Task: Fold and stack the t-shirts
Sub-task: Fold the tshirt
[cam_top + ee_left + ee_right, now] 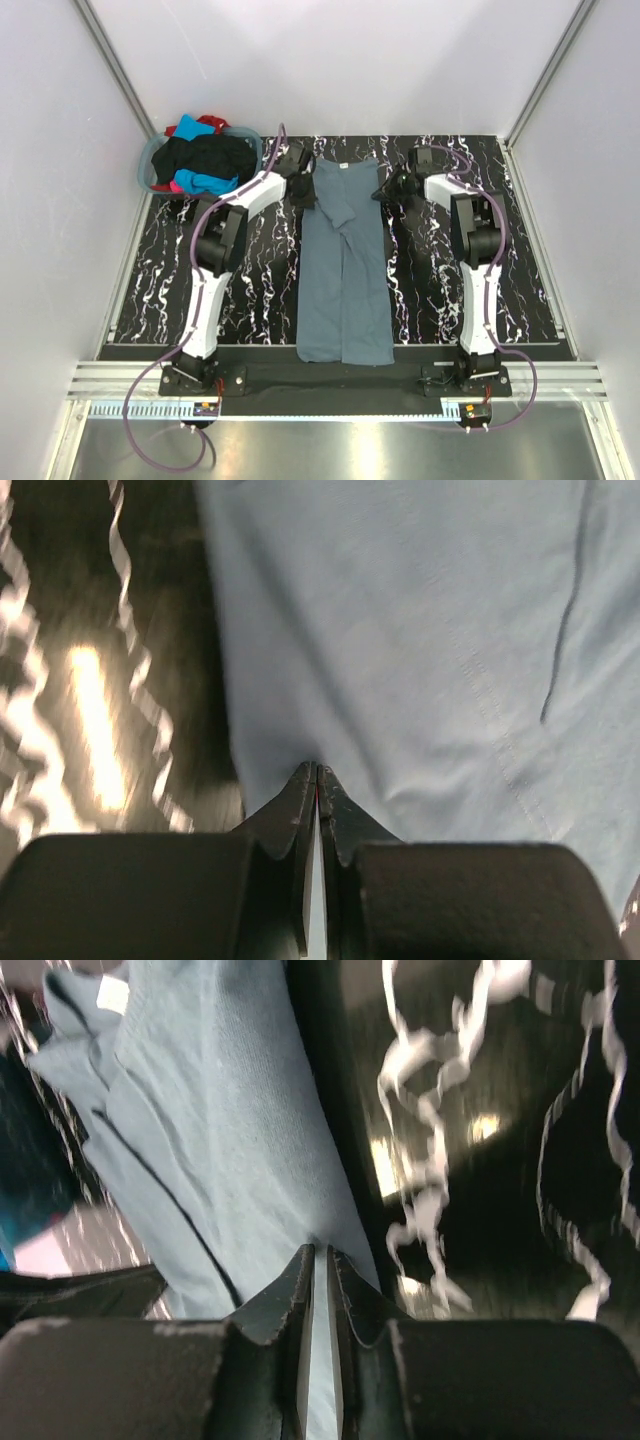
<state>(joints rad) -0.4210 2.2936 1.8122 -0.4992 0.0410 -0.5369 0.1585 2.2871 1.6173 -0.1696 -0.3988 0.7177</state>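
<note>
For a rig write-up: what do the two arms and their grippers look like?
Both the left arm and right arm have white links with black joint housings and black bases. A purple cable loops from each base along the arm. The left gripper and right gripper have dark, tapered, wedge-shaped fingers.

slate-blue t-shirt [343, 280], black white-veined table [260, 290]

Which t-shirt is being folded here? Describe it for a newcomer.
On the black marbled table, look along the centre line. The slate blue-grey t-shirt lies flat there as a long narrow strip; the other shirts are bunched in the round basket at the far left corner.
</note>
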